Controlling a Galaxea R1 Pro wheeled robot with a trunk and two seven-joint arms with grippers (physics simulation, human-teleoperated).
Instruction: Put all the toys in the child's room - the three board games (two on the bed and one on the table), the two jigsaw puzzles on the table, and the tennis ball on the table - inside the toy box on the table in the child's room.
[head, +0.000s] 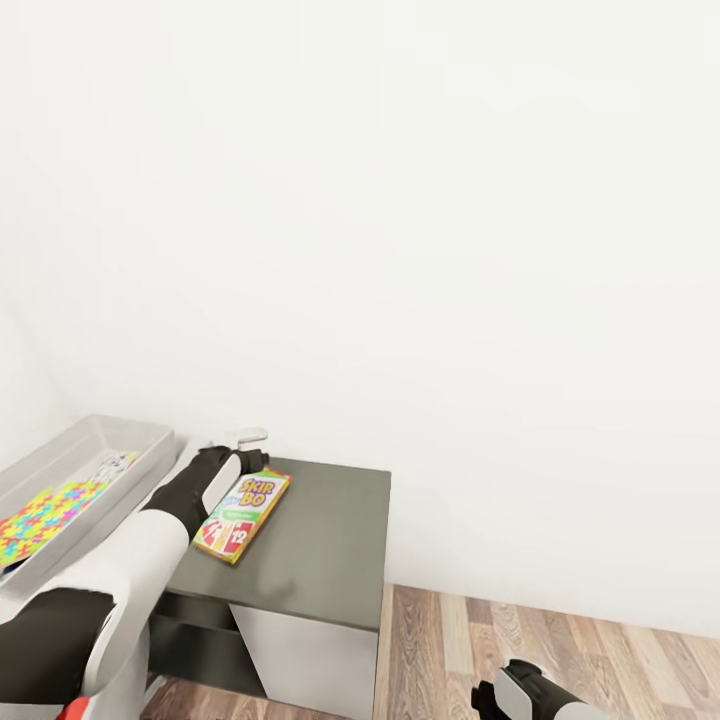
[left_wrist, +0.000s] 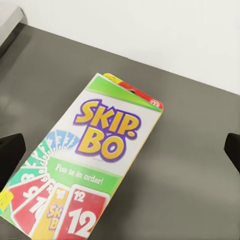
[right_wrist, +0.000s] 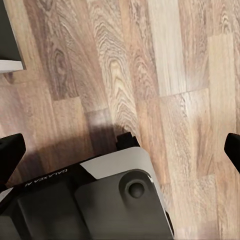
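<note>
A green and white board game (head: 243, 515) marked "Skip-Bo" lies flat on the table's dark grey side unit (head: 320, 540). My left gripper (head: 245, 457) hovers just over its far end. In the left wrist view, the left gripper (left_wrist: 120, 152) is open, its dark fingertips (left_wrist: 10, 155) wide apart on either side of the game box (left_wrist: 95, 165) and not touching it. The light grey toy box (head: 90, 445) stands at the left, with a multicoloured jigsaw puzzle (head: 45, 515) lying inside. My right gripper (head: 505, 692) hangs low over the floor, open and empty (right_wrist: 120, 150).
A white wall runs right behind the side unit. Wooden floor (head: 560, 640) lies to the right of and below the unit. In the right wrist view the robot's own dark and white base (right_wrist: 90, 200) sits beneath the gripper.
</note>
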